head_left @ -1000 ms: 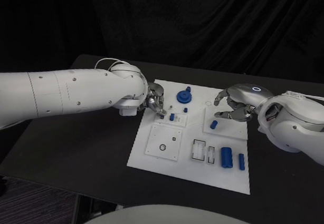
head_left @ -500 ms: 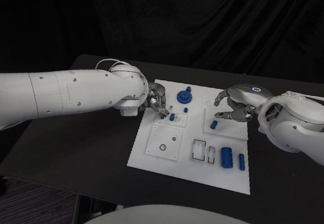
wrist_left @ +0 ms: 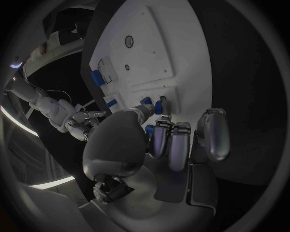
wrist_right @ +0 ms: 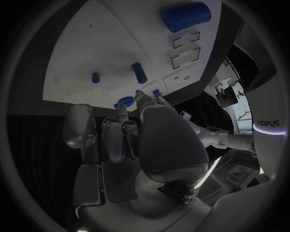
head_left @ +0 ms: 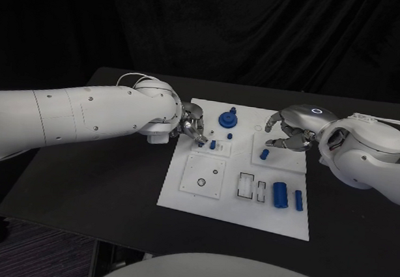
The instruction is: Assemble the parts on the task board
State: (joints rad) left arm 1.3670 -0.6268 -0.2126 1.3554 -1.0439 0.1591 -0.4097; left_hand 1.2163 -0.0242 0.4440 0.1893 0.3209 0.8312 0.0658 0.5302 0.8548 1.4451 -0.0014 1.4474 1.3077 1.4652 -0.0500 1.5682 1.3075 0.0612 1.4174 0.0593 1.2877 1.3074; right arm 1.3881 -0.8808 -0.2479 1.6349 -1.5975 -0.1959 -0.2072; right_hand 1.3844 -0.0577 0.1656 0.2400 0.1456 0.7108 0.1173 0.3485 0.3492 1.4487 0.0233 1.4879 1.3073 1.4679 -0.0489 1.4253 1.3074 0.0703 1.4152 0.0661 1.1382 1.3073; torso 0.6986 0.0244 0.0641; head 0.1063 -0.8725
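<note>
Black table [head_left: 101, 189], matte top, set against a dark backdrop. One item lies directly on it: the white task board [head_left: 215, 208], flat, roughly centred, its long side running away from the robot, bare tabletop showing on every side.

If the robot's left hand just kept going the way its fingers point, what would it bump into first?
Probably the small blue part on the task board just beyond the left hand; its fingers already reach close to it. Depth is hard to judge.
</note>
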